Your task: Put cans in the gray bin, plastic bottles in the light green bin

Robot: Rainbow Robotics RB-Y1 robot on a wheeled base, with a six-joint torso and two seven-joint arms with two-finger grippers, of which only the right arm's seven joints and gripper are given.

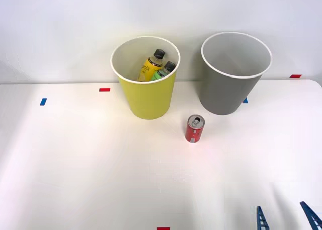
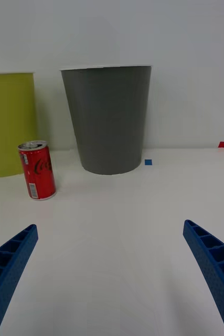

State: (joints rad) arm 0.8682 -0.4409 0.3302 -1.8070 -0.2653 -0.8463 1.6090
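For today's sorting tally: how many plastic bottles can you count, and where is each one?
2. The yellow-label bottle and green-label bottle both lean inside the light green bin. Others could lie hidden deeper inside.

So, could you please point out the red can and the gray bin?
red can (image 1: pixel 194 130): front view, on its red side.
gray bin (image 1: pixel 221 96): front view, on its outer gray wall.
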